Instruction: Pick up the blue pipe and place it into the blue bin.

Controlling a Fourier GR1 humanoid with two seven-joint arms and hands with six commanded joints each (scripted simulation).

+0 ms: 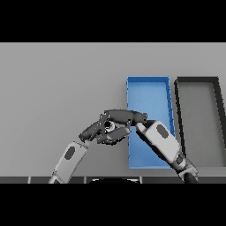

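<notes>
The blue bin point(148, 90) stands right of the table's middle, long side running away from me. My right arm comes in across the bin's near half. My right hand point(121, 117) is just left of the bin, with fingers above and thumb below curled round a small pale ring point(108, 126), the blue pipe's end. The rest of the pipe is hidden by the hands. My left hand point(90, 130) is beside it on the left, fingers relaxed and pointing toward the right hand, its fingertips against it.
A dark grey bin point(198, 88) stands right of the blue bin, close beside it. The grey table point(57, 88) stretches to the left and far side.
</notes>
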